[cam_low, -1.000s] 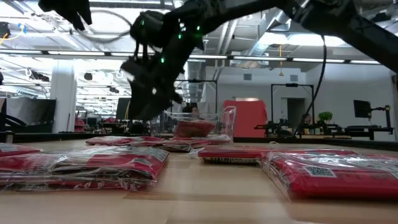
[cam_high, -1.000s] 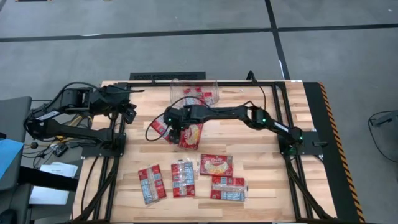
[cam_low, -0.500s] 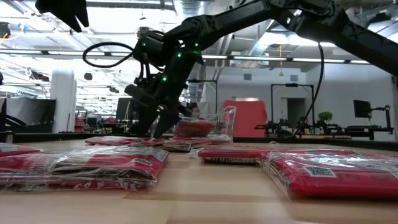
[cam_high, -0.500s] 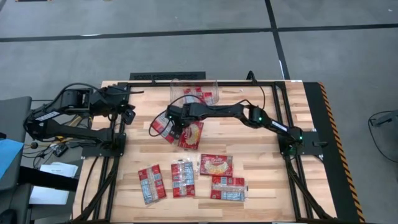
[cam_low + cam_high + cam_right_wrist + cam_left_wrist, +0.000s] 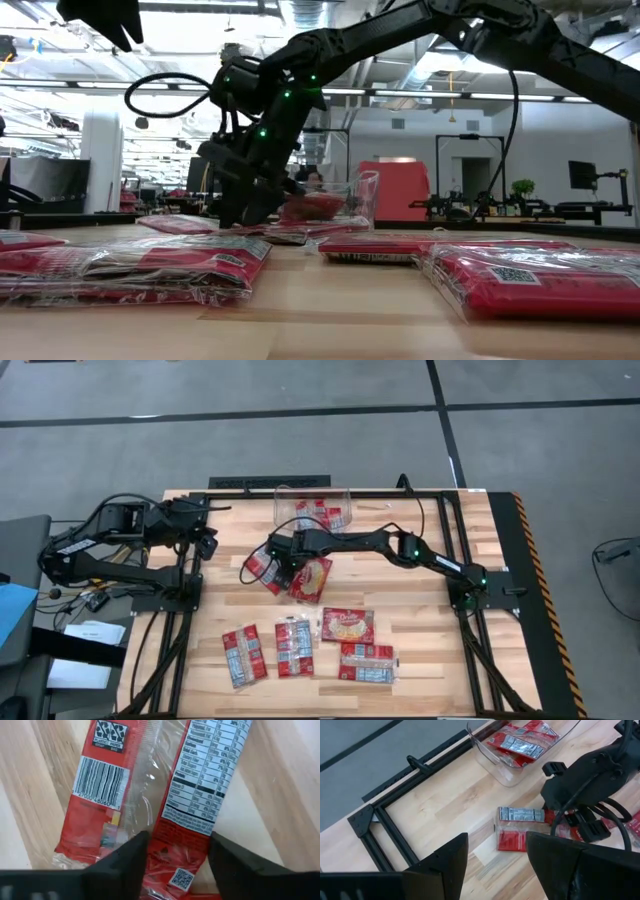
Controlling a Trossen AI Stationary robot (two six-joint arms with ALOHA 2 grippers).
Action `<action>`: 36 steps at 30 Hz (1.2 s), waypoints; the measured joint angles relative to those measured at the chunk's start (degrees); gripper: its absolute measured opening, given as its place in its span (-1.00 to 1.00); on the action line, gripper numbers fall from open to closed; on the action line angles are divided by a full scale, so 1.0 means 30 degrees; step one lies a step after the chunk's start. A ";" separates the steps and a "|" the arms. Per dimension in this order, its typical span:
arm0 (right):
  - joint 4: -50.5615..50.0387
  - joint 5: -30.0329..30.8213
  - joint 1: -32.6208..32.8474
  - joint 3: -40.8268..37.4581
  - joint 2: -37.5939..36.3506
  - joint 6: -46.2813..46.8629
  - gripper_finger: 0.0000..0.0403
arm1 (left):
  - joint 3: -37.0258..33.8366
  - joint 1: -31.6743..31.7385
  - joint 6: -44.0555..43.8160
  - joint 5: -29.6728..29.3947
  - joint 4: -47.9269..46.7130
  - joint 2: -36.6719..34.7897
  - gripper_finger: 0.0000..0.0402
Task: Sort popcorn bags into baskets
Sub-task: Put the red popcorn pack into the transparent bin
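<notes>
Fingers (image 5: 125,862) of the right gripper (image 5: 175,865) stand apart, straddling a red popcorn packet (image 5: 197,815) lying flat on the table (image 5: 430,650); nothing is gripped yet. A second packet (image 5: 107,795) overlaps it just beside the near finger. Risk: closing here may pinch both wrappers, or the slick film may slip free. The clear basket (image 5: 312,508), near the table's far edge, already holds packets. Four more packets (image 5: 300,645) lie nearer the front. The left gripper (image 5: 495,865) waits open at the left side.
</notes>
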 joint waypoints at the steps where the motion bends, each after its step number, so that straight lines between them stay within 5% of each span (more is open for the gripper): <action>1: -0.0007 -0.0012 0.0045 0.0000 0.0000 -0.0118 -0.04 | 0.0000 0.0000 0.0000 -0.0002 -0.0003 0.0000 -0.06; 10: 0.0003 -0.1357 0.0118 -0.0022 0.0031 -0.0374 -0.94 | 0.0000 0.0000 -0.0013 -0.0087 -0.0003 0.0000 -0.06; 26: -0.0364 -0.1746 -0.0800 -0.0117 -0.3031 -0.0349 -0.98 | -0.0003 0.0000 0.0006 -0.0334 -0.0345 -0.0015 -0.06; 36: -0.1826 -0.1200 -0.4019 -0.0044 -0.6050 -0.3932 -0.98 | 0.0000 -0.0007 0.0007 -0.0481 -0.0353 -0.0015 -0.06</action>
